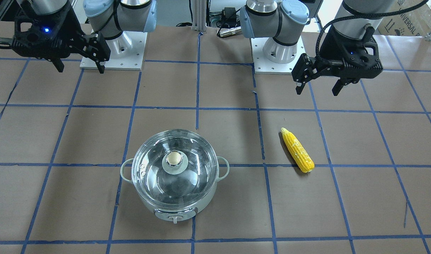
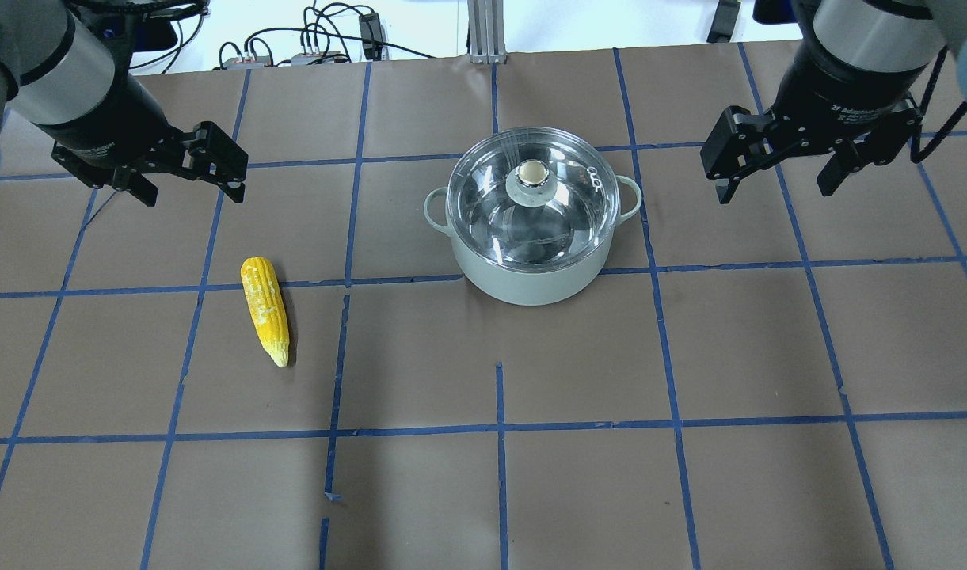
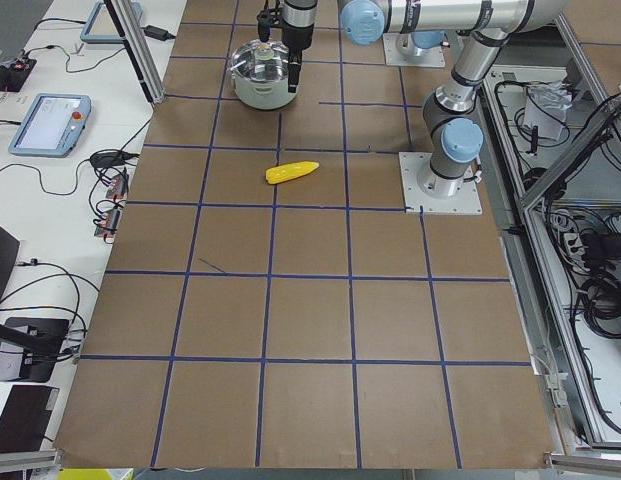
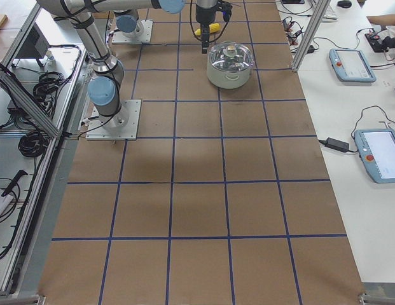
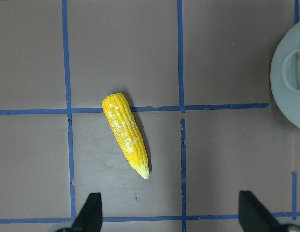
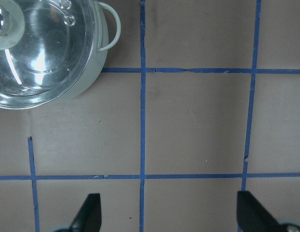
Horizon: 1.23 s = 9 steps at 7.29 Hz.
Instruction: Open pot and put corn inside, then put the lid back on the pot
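Observation:
The pale-green pot [image 2: 531,279] stands mid-table with the clear glass lid [image 2: 562,214] on it, its beige knob [image 2: 532,170] on top. The yellow corn [image 2: 265,309] lies flat on the table, well apart from the pot, pointed end toward the robot. My left gripper [image 2: 192,194] hovers open and empty above the table, beyond the corn; its wrist view shows the corn [image 5: 126,134] ahead of its fingers. My right gripper [image 2: 774,194] hovers open and empty to the right of the pot; its wrist view shows the lidded pot [image 6: 38,48] at upper left.
The table is brown paper with a blue tape grid [image 2: 499,427]. The two arm bases [image 1: 113,53] stand on plates at the robot's edge. Cables and boxes [image 2: 309,47] lie past the far table edge. Tablets [image 4: 353,63] sit on a side bench.

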Motion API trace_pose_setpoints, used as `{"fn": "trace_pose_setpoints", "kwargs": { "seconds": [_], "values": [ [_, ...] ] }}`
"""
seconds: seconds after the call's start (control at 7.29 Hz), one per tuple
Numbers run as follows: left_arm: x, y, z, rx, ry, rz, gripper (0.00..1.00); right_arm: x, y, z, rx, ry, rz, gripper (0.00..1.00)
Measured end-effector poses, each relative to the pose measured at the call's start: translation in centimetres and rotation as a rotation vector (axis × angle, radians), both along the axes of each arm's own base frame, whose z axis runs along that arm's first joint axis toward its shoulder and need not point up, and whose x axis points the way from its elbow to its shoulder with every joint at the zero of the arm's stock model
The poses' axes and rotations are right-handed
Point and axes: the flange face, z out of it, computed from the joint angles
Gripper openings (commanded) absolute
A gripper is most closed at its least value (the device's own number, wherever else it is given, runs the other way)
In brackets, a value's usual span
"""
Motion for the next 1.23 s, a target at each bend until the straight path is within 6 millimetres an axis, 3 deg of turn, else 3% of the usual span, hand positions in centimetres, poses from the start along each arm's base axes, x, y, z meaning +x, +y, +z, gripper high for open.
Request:
{"fn": "trace_pose_setpoints", "kwargs": {
  "seconds": [0.27, 0.41, 0.69, 0.82, 0.96, 1.23],
  "values": [
    [0.0, 0.0, 0.0, 0.000, 0.004, 0.011, 1.00, 0.8, -2.6, -1.1, -0.032, -0.009, 0.021, 0.99],
    [0.0, 0.2, 0.2, -0.004, 0.001, 0.016, 1.00, 2.8, -5.0, -2.1, -0.034, -0.011, 0.055, 0.98],
    [-0.1, 0.6, 0.2, -0.007, 0.000, 0.019, 1.00, 11.3, -10.9, -5.0, -0.061, -0.022, 0.072, 0.99],
    [-0.2, 0.5, -0.1, -0.007, 0.010, 0.012, 1.00, 14.8, -12.6, -6.9, -0.068, -0.030, 0.018, 1.00],
    [-0.4, 0.5, -0.2, -0.010, 0.025, 0.007, 1.00, 16.4, -13.3, -8.2, -0.065, -0.033, -0.021, 0.99],
    [-0.5, 0.1, 0.1, -0.022, 0.040, 0.014, 1.00, 17.3, -14.0, -9.4, -0.074, -0.037, -0.054, 0.99]
  ]
}}
